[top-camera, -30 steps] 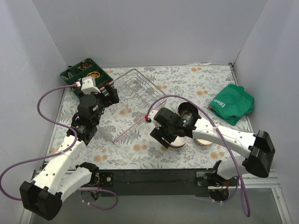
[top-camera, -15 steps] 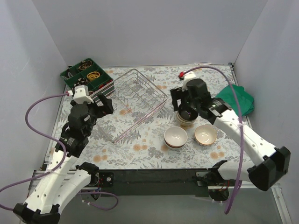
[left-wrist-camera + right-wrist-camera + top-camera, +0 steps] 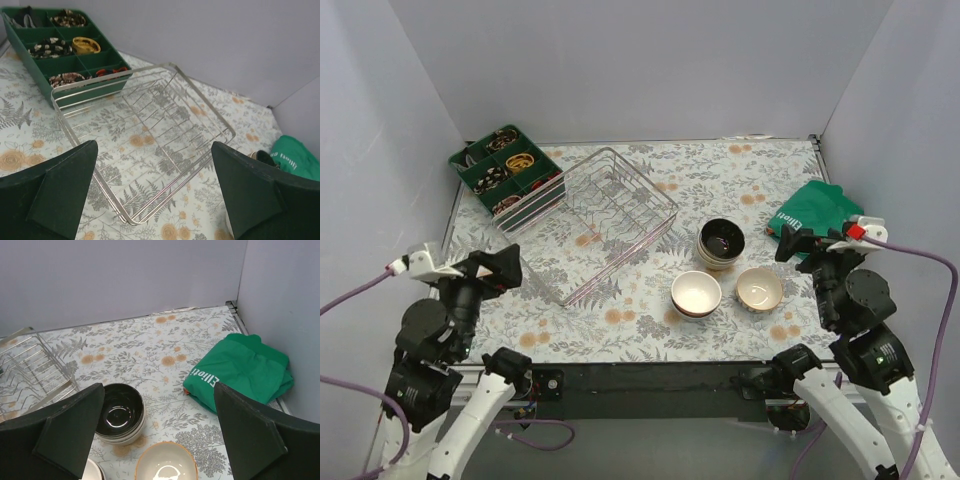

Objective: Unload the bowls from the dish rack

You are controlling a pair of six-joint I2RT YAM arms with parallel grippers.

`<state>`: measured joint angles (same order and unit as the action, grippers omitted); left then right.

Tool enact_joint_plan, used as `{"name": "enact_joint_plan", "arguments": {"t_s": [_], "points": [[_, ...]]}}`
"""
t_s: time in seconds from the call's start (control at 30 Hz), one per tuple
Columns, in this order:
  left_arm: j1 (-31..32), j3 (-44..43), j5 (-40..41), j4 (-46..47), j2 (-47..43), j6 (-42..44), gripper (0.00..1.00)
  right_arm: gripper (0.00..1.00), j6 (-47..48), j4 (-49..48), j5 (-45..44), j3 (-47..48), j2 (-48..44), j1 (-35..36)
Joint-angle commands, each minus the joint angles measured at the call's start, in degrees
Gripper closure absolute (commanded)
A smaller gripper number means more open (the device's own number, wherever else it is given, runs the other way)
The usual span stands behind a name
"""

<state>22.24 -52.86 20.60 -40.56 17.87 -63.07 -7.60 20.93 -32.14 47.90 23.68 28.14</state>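
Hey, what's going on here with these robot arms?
Nothing is being handled right now. The left gripper and right gripper hang at the near side of the table, jaws open and empty. The dish rack holds no bowls. A dark-topped stack and two cream bowls sit to its right, so unloading looks finished.
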Motion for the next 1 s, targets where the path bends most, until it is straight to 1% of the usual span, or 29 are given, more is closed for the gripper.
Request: {"name": "enact_joint_plan", "arguments": {"t_s": [0.0, 0.1, 0.23, 0.4, 0.67, 0.97], "points": [[-0.09, 0.65, 3.12, -2.34, -8.34, -0.39, 0.02, 0.01, 3.02, -2.91, -2.58, -6.05, -8.79, -0.02], [-0.09, 1.7, 3.66, -1.55, -14.06, 1.18, 0.02, 0.02, 4.25, -2.91, -2.31, -9.13, -14.95, -0.1], [-0.18, 1.8, 4.88, -1.37, -18.99, 1.54, 0.02, 0.01, 5.13, -2.91, -2.05, -12.47, -21.74, -0.02], [-0.18, 1.8, 5.68, -1.54, -22.43, 1.02, 0.02, 0.01, 4.96, -3.08, -1.17, -15.99, -28.94, -0.1], [-0.09, 1.97, 6.47, -1.28, -23.58, 1.19, 0.02, 0.01, 4.43, -3.26, -0.38, -19.33, -33.78, -0.02], [-0.09, 2.67, 6.47, -0.49, -23.58, 1.02, 0.02, 0.02, 4.61, -3.61, 1.2, -19.77, -32.82, -0.02]]}}
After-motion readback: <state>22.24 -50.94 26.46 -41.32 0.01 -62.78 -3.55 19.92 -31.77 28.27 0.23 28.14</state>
